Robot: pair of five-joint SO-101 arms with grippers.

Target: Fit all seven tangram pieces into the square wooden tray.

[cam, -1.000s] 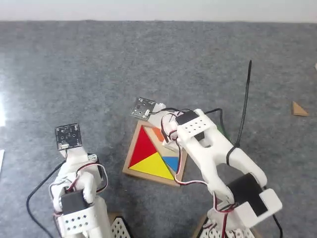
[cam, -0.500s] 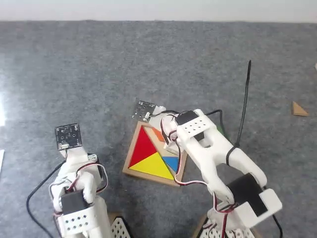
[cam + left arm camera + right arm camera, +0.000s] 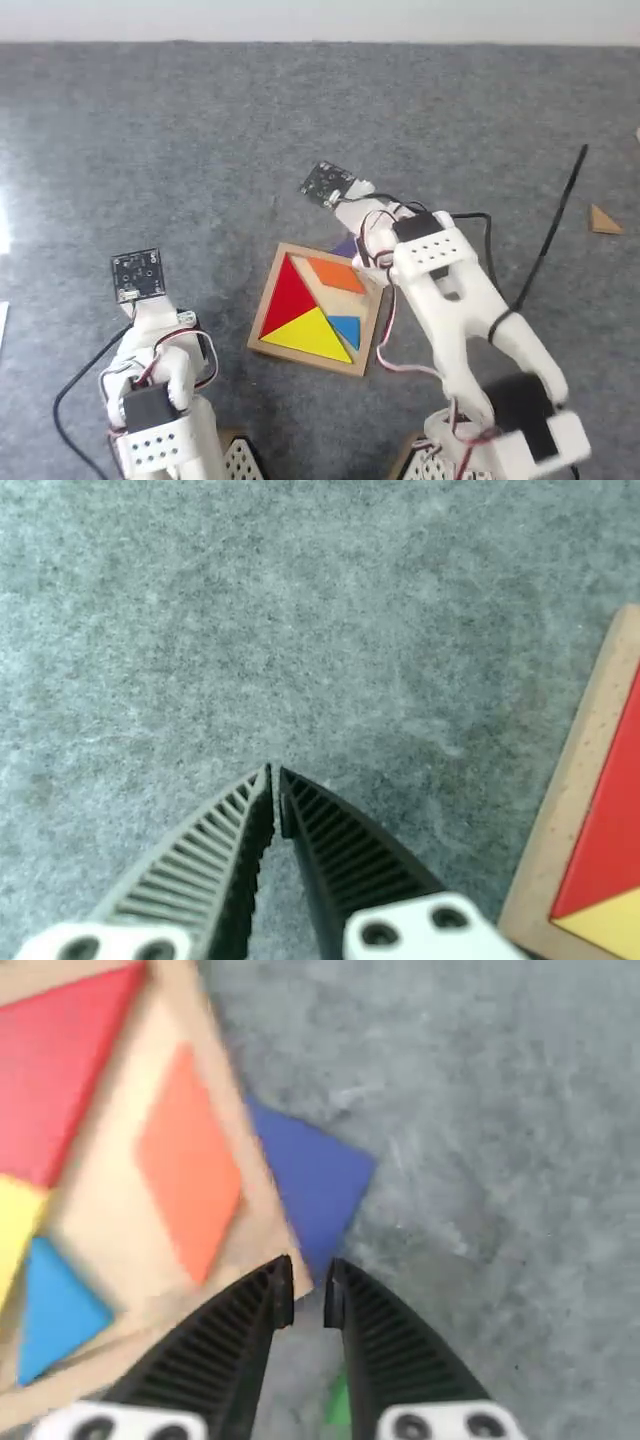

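Grey felt (image 3: pixel 200 130) covers the whole table, with a pale wall strip along the far edge. Near the middle lies the square wooden tray (image 3: pixel 305 359), turned so one corner points away from the arms.

Four pieces sit inside it:
- a red triangle (image 3: pixel 288 295) along the side nearest the left arm
- a yellow triangle (image 3: pixel 308 335) touching it at the near side
- a small blue triangle (image 3: pixel 346 328) beside the yellow one
- an orange parallelogram (image 3: pixel 335 273) at the far side, with bare wood showing around it

Just outside the tray's far edge, a violet-blue square (image 3: pixel 310 1185) lies on the felt, tight against the rim. A bit of a green piece (image 3: pixel 338 1400) shows between the right arm's fingers near their base; its shape cannot be told. Far off to the right, well apart from everything, rests a small tan triangle (image 3: pixel 603 220).

The right gripper (image 3: pixel 308 1285) hangs above the tray's rim, close to the near corner of the violet-blue square. Its fingers stand slightly apart, with a narrow gap at the tips and nothing between them.

The left gripper (image 3: pixel 275 773) is over bare felt beside the tray's red side, well short of the rim. Its two ribbed fingers are pressed together at the tips, holding nothing. In the high view the left arm (image 3: pixel 150 350) sits folded close to its base.
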